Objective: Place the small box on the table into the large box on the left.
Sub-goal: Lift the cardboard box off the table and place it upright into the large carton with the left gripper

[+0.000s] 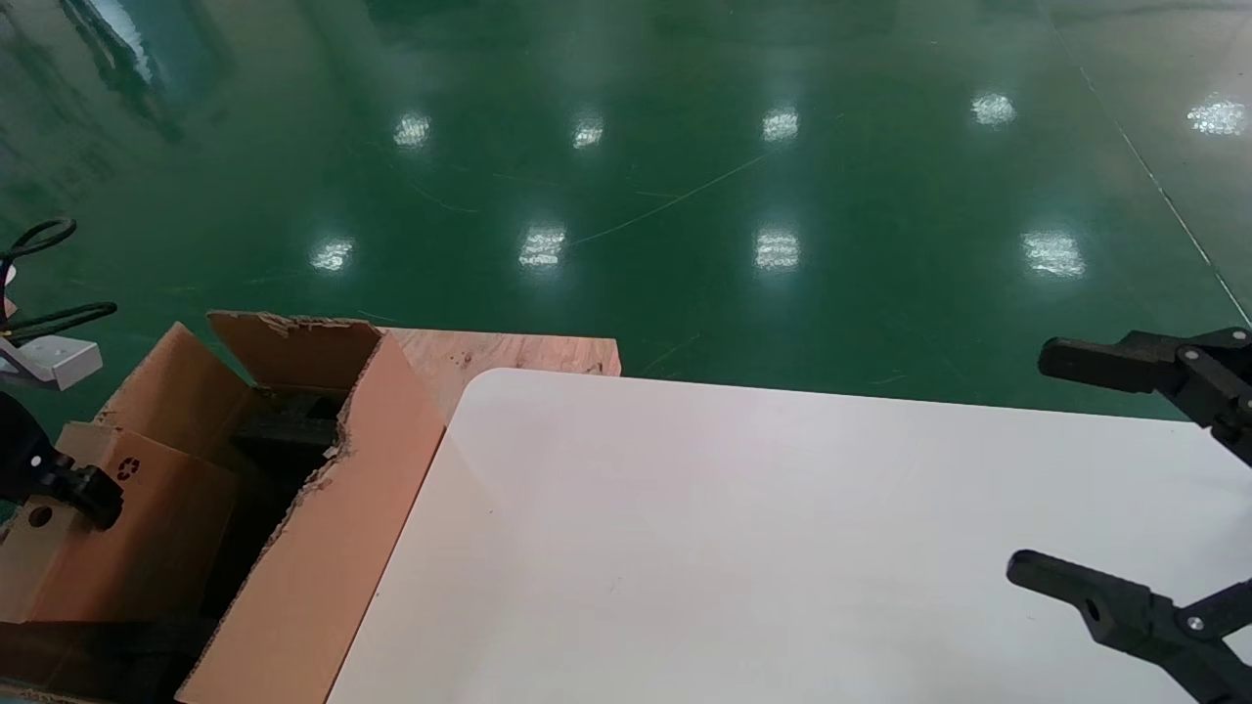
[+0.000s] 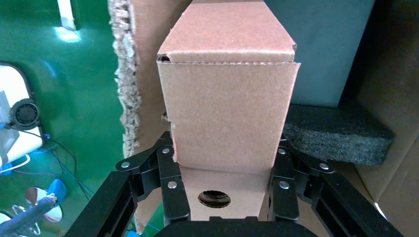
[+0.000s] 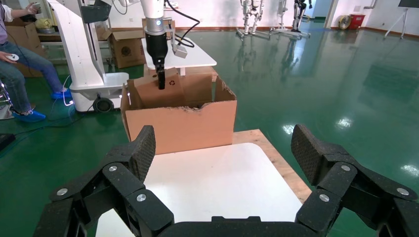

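Head view: left gripper (image 1: 73, 489) grips small box (image 1: 117, 528) inside large box (image 1: 323, 548).

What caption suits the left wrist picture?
Left gripper clamps the small brown cardboard carton over the large torn-edged carton.

Glossy green floor (image 1: 685, 176) with lamp reflections; white wall (image 3: 222, 12) far behind.

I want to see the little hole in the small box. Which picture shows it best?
The left wrist view: the small box fills the picture, held by the left gripper, with its round hole plain between the fingers. The head view shows the small box at the edge, hole tiny. The right wrist view shows it far off, hole not visible.
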